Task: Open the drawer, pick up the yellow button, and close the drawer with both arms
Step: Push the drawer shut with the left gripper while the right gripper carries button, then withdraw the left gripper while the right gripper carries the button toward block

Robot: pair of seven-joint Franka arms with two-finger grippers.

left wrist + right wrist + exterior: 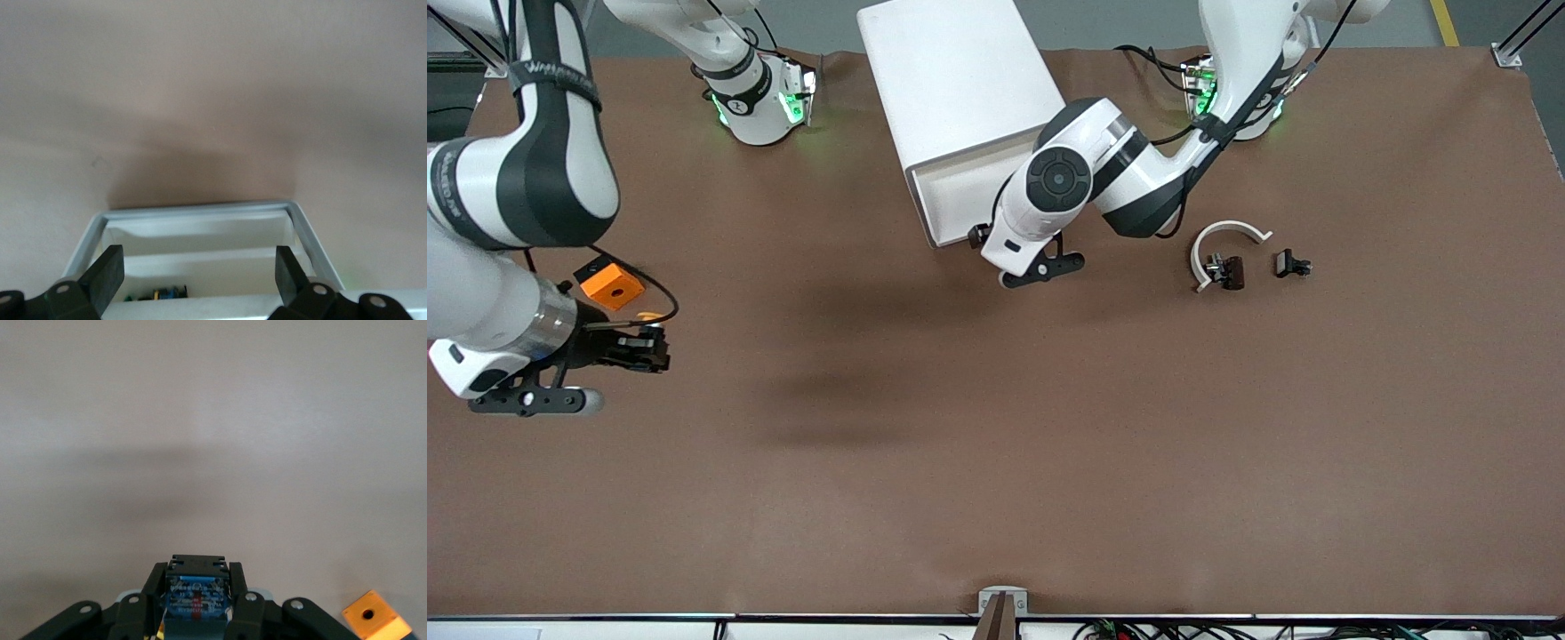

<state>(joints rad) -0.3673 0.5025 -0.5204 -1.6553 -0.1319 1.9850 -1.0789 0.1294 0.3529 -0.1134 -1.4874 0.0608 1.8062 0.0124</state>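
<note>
The drawer [960, 191] stands pulled out of the front of the white cabinet [951, 71]. My left gripper [199, 273] hangs open over the drawer's front rim [200, 208], with nothing between its fingers [107, 277]. In the front view its wrist [1018, 236] covers the drawer's corner toward the left arm's end. My right gripper [198, 577] is shut on the button [197, 597], whose black body with a blue label shows between the fingers. That gripper [649, 348] is over the table beside the orange block, at the right arm's end.
An orange square block [611, 286] with a hole lies by the right gripper, also seen as the orange block [375, 623]. Small coloured parts [160, 292] lie in the drawer. A white curved piece [1223, 240] and a small black clip [1291, 264] lie toward the left arm's end.
</note>
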